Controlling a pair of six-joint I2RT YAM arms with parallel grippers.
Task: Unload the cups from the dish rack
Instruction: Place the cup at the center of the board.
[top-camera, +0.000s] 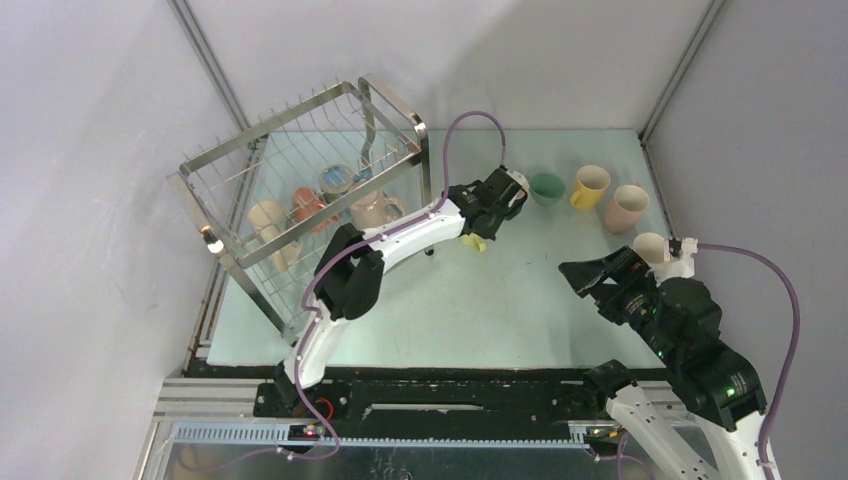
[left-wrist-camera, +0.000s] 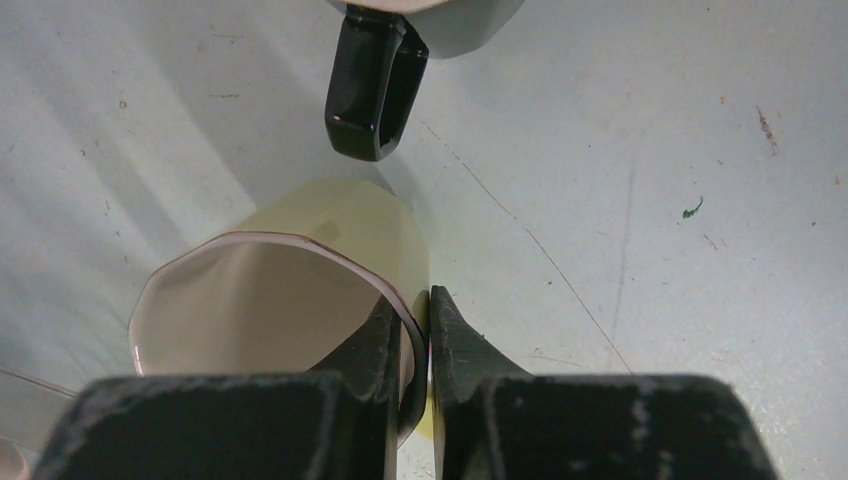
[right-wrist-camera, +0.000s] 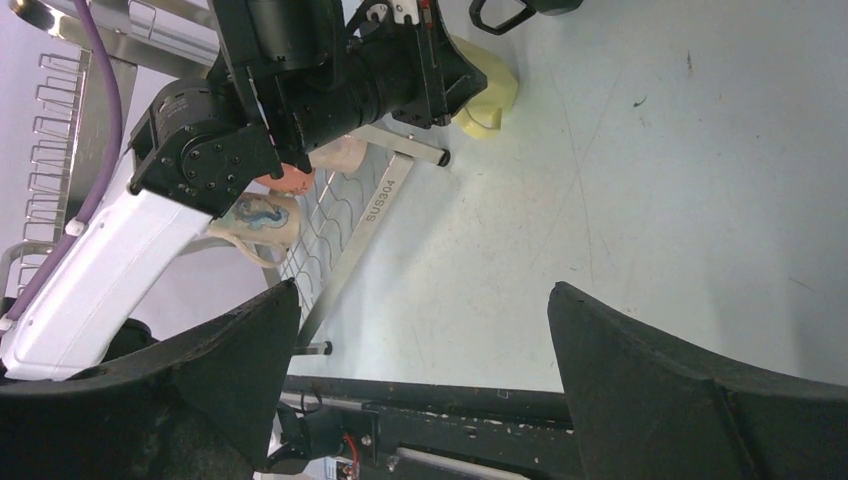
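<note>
The only legible marking appears in the right wrist view. It is the stamp "SUS304", set in small dark capitals and digits on a flat steel strip (right-wrist-camera: 384, 196) at the lower edge of the dish rack (right-wrist-camera: 340, 205). The characters run lengthwise along the strip, so they appear turned on their side in this view. They sit just beside the wavy wire floor of the rack. A beige mug (right-wrist-camera: 262, 218) lying in the rack carries a blue painted decoration. It is too blurred to tell whether it includes any lettering.
</note>
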